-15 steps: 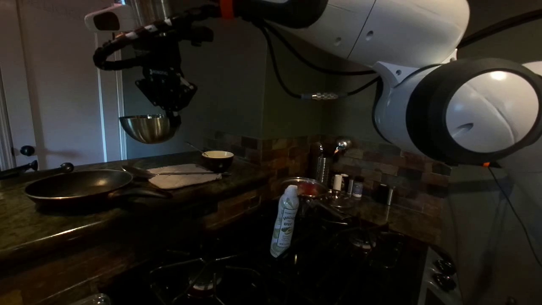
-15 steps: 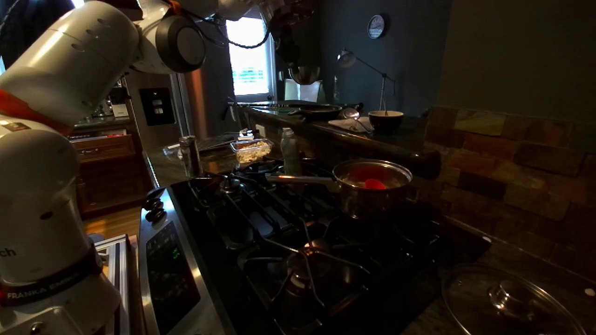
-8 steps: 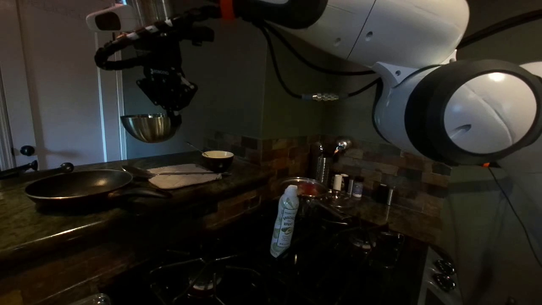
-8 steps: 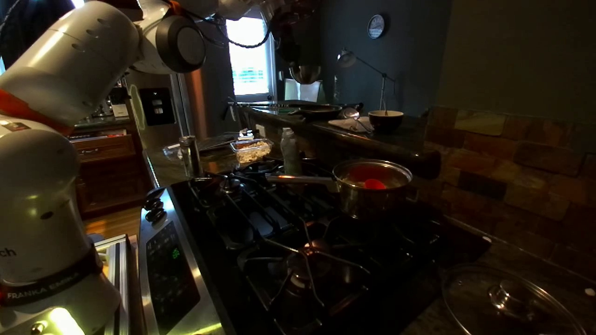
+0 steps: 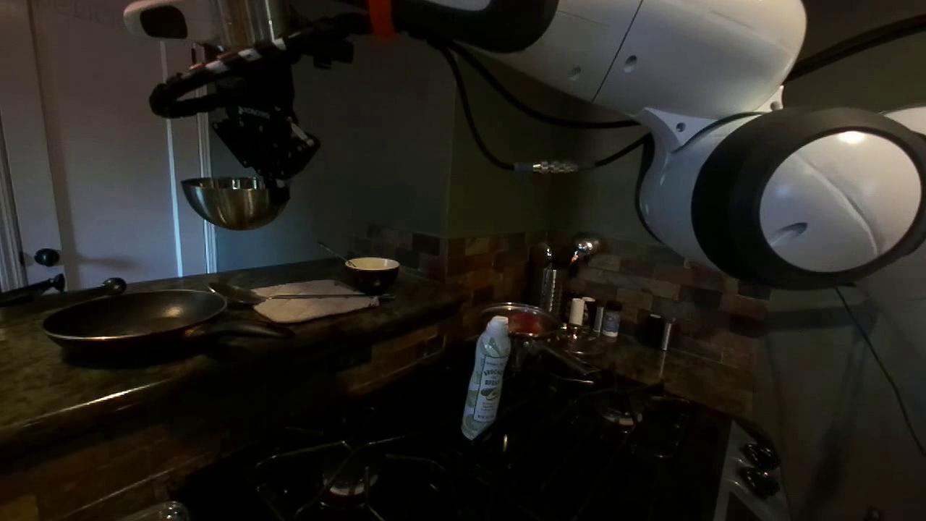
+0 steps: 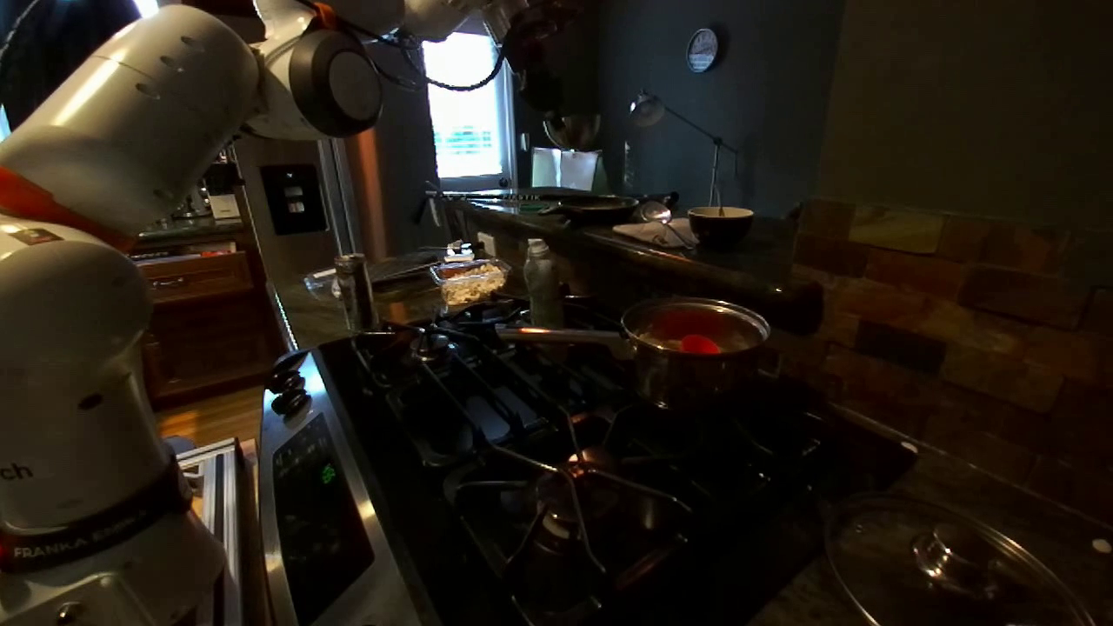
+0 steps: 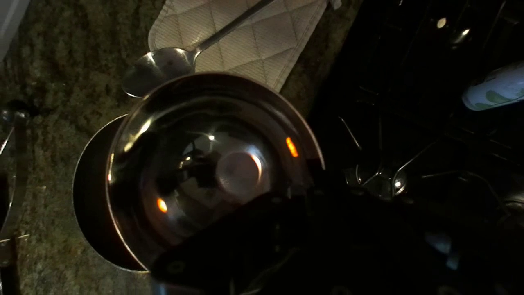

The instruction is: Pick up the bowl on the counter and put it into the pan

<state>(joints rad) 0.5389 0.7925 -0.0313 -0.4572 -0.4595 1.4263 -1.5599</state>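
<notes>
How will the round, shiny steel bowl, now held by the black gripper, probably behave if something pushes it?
The round, shiny steel bowl is likely stiff: its visible rim curves evenly. Since the black gripper holds it only on one side, it may swivel or tilt. Its smooth, reflective surface could make it somewhat slippery.

Wrist view: pan (image 7: pixel 91 200) mostly hidden behind bowl (image 7: pixel 208 139).

Bowl (image 7: pixel 204 147): polished metal, mirror-glossy inside. Pan (image 5: pixel 141 316): smooth metal, satin interior, glinting rim. Spoon (image 7: pixel 163 67): smooth, shiny metal. Quilted pad (image 7: pixel 268 43): matt stitched cloth. Tabletop (image 5: pixel 43 380): stone-like, glossy edge.
</notes>
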